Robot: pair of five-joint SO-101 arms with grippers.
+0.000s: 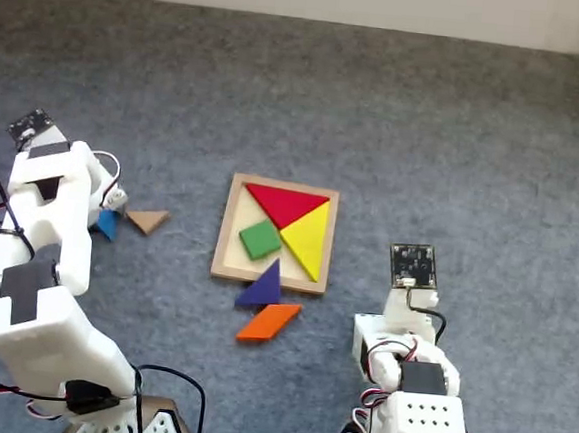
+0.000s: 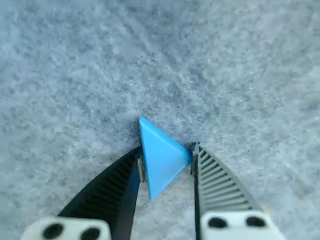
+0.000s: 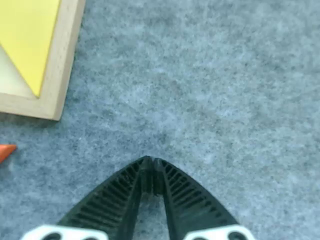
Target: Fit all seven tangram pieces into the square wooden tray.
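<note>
Left hand (image 2: 167, 148) clamped on the blue triangle (image 2: 161, 160).
They sit at nine o'clock from the tray (image 1: 224, 246); right hand (image 3: 151, 168), fingers together, at four o'clock.

I see grey carpet (image 1: 456, 139) everywhere, with a pale wall strip (image 1: 386, 3) along its far edge.

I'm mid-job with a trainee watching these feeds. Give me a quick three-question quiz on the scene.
1. How many pieces lie fully inside the square wooden tray?
2. True or false: the right gripper is open.
3. Which piece is the left gripper shut on? A) orange parallelogram B) blue triangle C) purple triangle

Key: 1. three; 2. false, it is shut; 3. B.
</note>
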